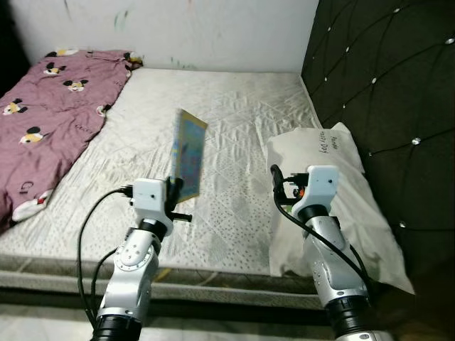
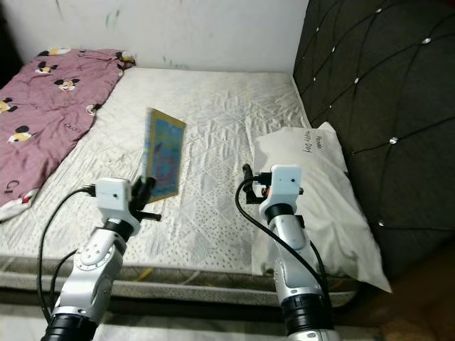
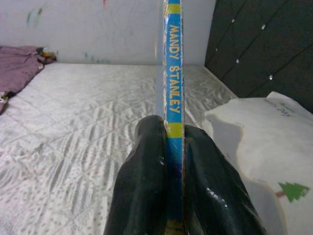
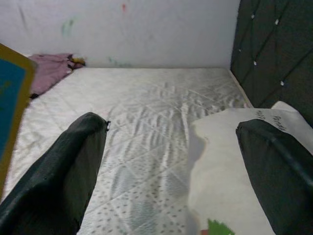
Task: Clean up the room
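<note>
The left pincer is closed on the lower spine of a thin book, one black finger pressed against each side. The book stands upright on edge, raised above the mattress, its colourful cover turned toward the robot's right. The spine is blue with yellow bands and reads "MANDY STANLEY" in yellow lettering.

The right pincer is wide open and holds nothing. Its two fingers are spread well apart above the mattress, beside the near edge of the pillow.

The pillow is white, carries small printed writing near its far end and a small green tree print, and lies along the robot's right side of the bed, against the dark tufted headboard.

The mattress is white and quilted. A maroon blanket with a cartoon mouse print lies bunched along the robot's left edge of the bed, well apart from the book. A pale wall with faint coloured marks stands behind the bed.
</note>
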`<state>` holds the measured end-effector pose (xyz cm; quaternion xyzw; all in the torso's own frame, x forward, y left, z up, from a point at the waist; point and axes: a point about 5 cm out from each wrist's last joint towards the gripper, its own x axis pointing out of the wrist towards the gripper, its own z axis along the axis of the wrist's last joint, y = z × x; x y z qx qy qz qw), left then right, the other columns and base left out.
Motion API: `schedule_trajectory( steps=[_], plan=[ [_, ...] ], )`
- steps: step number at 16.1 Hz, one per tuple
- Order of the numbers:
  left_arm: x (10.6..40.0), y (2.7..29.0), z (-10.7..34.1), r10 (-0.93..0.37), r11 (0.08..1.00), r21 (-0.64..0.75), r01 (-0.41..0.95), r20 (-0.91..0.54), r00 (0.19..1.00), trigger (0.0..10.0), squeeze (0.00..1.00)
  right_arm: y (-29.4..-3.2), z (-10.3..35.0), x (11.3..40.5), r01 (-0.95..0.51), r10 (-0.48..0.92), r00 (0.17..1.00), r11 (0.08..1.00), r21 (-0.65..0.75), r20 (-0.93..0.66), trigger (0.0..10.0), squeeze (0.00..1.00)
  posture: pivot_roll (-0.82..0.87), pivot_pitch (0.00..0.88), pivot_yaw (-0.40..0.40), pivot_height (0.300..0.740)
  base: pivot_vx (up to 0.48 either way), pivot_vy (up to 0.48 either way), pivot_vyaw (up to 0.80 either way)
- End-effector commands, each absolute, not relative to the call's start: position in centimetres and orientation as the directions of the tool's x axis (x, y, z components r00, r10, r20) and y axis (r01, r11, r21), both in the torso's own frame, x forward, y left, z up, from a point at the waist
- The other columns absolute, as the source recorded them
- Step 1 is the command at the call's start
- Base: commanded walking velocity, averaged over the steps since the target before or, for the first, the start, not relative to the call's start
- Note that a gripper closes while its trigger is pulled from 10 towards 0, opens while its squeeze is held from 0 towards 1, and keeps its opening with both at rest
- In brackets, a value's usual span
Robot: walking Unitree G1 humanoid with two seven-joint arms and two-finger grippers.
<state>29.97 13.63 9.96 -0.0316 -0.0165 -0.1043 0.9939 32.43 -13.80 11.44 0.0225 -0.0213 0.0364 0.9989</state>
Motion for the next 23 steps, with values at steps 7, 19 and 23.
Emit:
schedule_trajectory(
  steps=[7, 19, 23],
  plan=[
    [30.19, 13.09, 11.19, -0.238, 0.968, -0.06, 0.245, 0.096, 0.966, 10.0, 0.0, -13.94, 11.56, 32.73, -0.065, 0.063, 0.997, 0.997, 0.03, 0.047, 10.0, 0.0, -0.05, 0.02, 0.008, 0.74, 0.369, 0.0, 0.0],
    [30.42, 12.92, 10.91, -0.222, 0.969, -0.092, 0.229, 0.075, 0.972, 10.0, 0.0, -13.97, 11.24, 32.78, -0.065, 0.063, 0.997, 0.997, 0.033, 0.039, 10.0, 0.0, -0.05, 0.006, 0.01, 0.74, 0.021, 0.16, 0.0],
    [30.44, 12.75, 11.01, -0.229, 0.969, -0.078, 0.235, 0.076, 0.97, 10.0, 0.0, -14.1, 11.12, 32.76, -0.065, 0.064, 0.997, 0.997, 0.034, 0.034, 10.0, 0.0, -0.05, 0.006, 0.009, 0.74, 0.0, 0.48, 0.0]
  ],
)
